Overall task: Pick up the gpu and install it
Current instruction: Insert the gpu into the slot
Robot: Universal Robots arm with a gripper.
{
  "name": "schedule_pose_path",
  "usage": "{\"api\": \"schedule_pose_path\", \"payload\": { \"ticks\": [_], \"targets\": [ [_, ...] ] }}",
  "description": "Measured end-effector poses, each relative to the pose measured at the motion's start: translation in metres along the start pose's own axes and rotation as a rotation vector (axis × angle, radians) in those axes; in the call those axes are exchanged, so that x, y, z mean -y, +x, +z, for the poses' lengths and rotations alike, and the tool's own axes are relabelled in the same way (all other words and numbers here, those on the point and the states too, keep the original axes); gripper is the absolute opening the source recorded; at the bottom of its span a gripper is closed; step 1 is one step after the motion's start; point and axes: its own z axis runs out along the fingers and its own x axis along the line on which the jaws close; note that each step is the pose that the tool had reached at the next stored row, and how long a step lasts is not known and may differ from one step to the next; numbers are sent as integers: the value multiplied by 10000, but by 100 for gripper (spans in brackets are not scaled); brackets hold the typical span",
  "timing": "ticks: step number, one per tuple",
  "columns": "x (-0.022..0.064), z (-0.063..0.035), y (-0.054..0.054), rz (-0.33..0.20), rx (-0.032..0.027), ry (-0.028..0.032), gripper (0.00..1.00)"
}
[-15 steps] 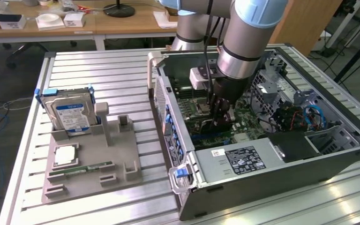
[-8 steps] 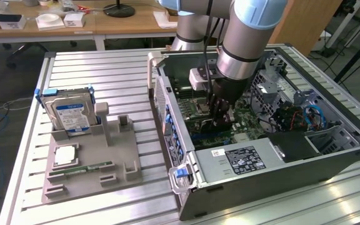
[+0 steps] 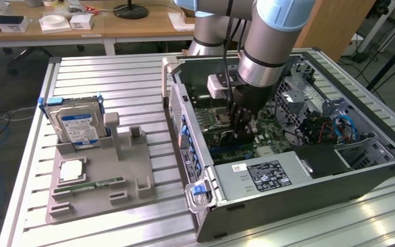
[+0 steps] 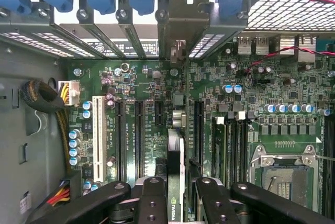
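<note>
Here the gripper (image 3: 242, 135) is down inside the open case (image 3: 362, 177), closed on the gpu (image 4: 177, 177), which stands edge-on between its fingers (image 4: 152, 195) over the motherboard (image 4: 152, 85). The card's bracket end reaches toward the rear slot covers (image 4: 125, 25); it seems to sit over a black slot, though whether it is seated I cannot tell. On the exterior view's left, a hard drive (image 3: 77, 126) stands in a grey holder (image 3: 101, 180).
</note>
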Motion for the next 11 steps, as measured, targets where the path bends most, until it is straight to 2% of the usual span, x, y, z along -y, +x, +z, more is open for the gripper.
{"api": "schedule_pose_path", "payload": {
  "ticks": [11],
  "targets": [
    [0,49,2,2,-8,9,26]
  ]
}}
